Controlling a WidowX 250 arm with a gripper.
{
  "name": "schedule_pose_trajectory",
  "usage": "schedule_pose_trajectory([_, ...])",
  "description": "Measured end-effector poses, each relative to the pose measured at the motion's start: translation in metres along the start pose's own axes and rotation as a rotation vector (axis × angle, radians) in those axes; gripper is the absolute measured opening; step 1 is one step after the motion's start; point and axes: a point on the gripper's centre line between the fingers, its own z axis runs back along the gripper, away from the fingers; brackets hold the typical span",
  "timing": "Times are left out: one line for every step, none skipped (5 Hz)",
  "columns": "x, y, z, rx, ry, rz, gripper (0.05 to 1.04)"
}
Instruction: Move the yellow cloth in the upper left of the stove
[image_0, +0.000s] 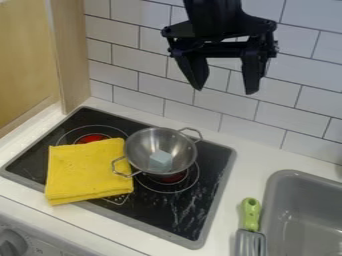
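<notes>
"Nearest to us we see one gray knob (12, 244), down at the left. What is in our pot?"

"One pale blue block (160, 161) sits in our one shiny pot (148, 142). The pot is on the black stove (184, 212), and it has two handles."

"And we have one gray sink (284, 175), at the right. What else can we count?"

"One green-handled spatula (250, 214) lies on the white desk (230, 224), just beside the sink. We count two red rings on the stove, both partly covered."

"How many cloths do we have?"

"One yellow cloth (87, 170). It lies folded on the left part of the stove, left of the pot, and goes over the stove's front edge."

"Where is that from our gripper (225, 91)?"

"Below it and to its left, well apart. The gripper hangs up high with its two fingers wide apart, and we see it holds nothing."
</notes>
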Motion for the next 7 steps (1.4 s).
schedule_pose_trajectory([-0.009,0.003,-0.007,0.008,0.04,0.006,0.999])
schedule_pose_trajectory([-0.012,0.036,0.002,0.057,0.073,0.086,0.999])
schedule_pose_trajectory([-0.004,0.057,0.026,0.078,-0.015,0.137,0.999])
schedule_pose_trajectory([-0.011,0.096,0.046,0.164,-0.029,0.222,0.999])
schedule_pose_trajectory([-0.025,0.122,0.05,0.211,-0.021,0.28,0.999])
schedule_pose_trajectory([-0.043,0.13,0.036,0.24,0.046,0.28,0.999])
schedule_pose_trajectory([-0.056,0.137,0.021,0.274,0.077,0.303,0.999])
